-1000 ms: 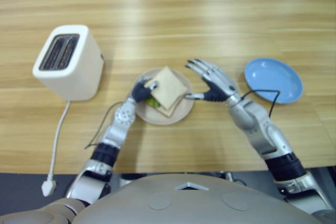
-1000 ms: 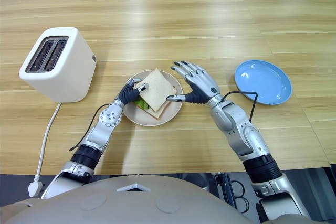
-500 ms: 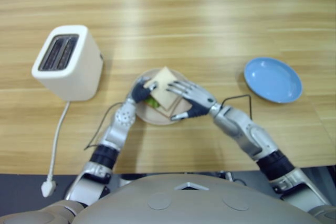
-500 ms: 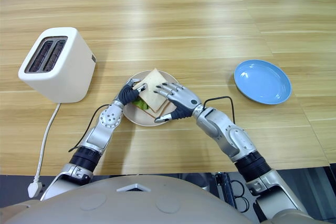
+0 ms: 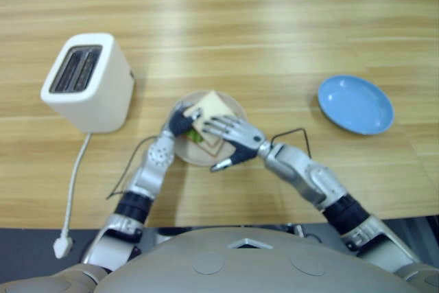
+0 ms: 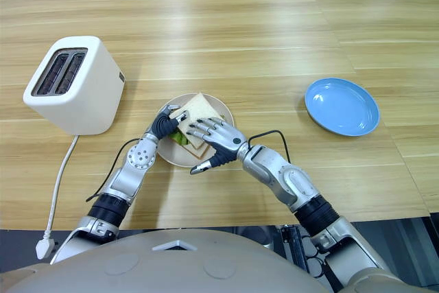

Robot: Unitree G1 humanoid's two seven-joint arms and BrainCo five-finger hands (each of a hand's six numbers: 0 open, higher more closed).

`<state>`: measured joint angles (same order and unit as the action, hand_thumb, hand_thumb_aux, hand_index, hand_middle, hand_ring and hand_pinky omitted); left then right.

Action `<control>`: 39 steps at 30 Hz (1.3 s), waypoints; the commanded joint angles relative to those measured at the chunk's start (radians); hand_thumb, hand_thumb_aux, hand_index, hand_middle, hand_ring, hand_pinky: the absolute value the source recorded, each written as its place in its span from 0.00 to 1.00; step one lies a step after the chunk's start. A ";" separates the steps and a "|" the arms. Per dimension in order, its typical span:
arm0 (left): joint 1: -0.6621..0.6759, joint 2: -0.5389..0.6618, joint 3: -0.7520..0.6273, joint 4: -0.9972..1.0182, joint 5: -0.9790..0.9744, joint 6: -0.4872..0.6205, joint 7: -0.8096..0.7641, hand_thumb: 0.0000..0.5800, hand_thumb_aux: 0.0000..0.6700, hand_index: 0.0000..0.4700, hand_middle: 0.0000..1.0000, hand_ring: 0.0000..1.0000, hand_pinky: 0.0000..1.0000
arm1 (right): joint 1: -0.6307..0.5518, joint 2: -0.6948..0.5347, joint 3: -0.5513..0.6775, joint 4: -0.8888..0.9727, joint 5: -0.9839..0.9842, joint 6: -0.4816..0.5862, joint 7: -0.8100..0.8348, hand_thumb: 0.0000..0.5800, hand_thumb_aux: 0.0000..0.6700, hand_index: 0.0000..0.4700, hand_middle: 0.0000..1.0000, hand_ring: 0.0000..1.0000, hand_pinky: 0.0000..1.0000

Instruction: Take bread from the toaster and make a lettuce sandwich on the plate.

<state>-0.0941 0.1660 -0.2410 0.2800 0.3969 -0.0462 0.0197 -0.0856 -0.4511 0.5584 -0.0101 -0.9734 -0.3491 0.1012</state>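
Observation:
A sandwich [image 6: 203,110] of tan bread with green lettuce [image 6: 180,139] showing at its left edge lies on the beige plate [image 6: 171,158] at the table's middle. My left hand [image 6: 164,125] sits at the plate's left side, fingers curled on the sandwich's left corner. Spread flat and palm down, my right hand [image 6: 217,139] rests over the near half of the sandwich, its fingers pointing left. The white toaster [image 6: 68,94] stands at the left with two dark slots on top.
A blue plate [image 6: 341,106] lies at the right, bare. The toaster's white cord [image 6: 58,190] runs down to a plug past the table's front edge. A thin black cable [image 6: 271,135] loops by my right wrist. Bare wood stretches behind.
My right hand swung left from beside the plate and came down flat onto the sandwich. The left hand stayed on the sandwich's left corner.

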 commanded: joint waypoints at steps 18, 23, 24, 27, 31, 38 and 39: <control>0.001 0.176 -0.059 -0.458 0.582 -0.056 0.367 0.00 0.00 0.00 0.00 0.00 0.00 | -0.072 0.096 0.163 0.538 -0.061 -0.065 -0.126 0.00 0.00 0.00 0.00 0.00 0.00; 0.014 0.219 -0.009 -0.526 0.651 -0.066 0.457 0.00 0.00 0.00 0.00 0.00 0.00 | -0.085 0.097 0.179 0.569 -0.057 -0.066 -0.149 0.00 0.00 0.00 0.00 0.00 0.00; 0.015 0.224 -0.001 -0.528 0.650 -0.066 0.459 0.00 0.00 0.00 0.00 0.00 0.00 | -0.086 0.096 0.182 0.575 -0.057 -0.064 -0.153 0.00 0.00 0.00 0.00 0.00 0.00; 0.020 0.236 0.024 -0.531 0.643 -0.069 0.464 0.00 0.00 0.00 0.00 0.00 0.00 | -0.089 0.096 0.188 0.584 -0.055 -0.063 -0.159 0.00 0.00 0.00 0.00 0.00 0.00; 0.027 0.245 0.057 -0.525 0.621 -0.082 0.463 0.00 0.00 0.00 0.00 0.00 0.00 | -0.093 0.095 0.194 0.589 -0.054 -0.060 -0.164 0.00 0.00 0.00 0.00 0.00 0.00; 0.032 0.249 0.086 -0.468 0.564 -0.110 0.454 0.00 0.00 0.00 0.00 0.00 0.00 | -0.071 0.043 0.137 0.421 -0.012 -0.072 -0.174 0.00 0.00 0.00 0.00 0.00 0.00; 0.033 0.250 0.088 -0.460 0.555 -0.114 0.454 0.00 0.00 0.00 0.00 0.00 0.00 | -0.066 0.035 0.125 0.388 -0.003 -0.077 -0.182 0.00 0.00 0.00 0.00 0.00 0.00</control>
<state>-0.0648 0.4073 -0.1632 -0.2135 0.9731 -0.1517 0.4815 -0.2036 -0.3743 0.6612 0.3390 -0.9763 -0.4348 -0.1396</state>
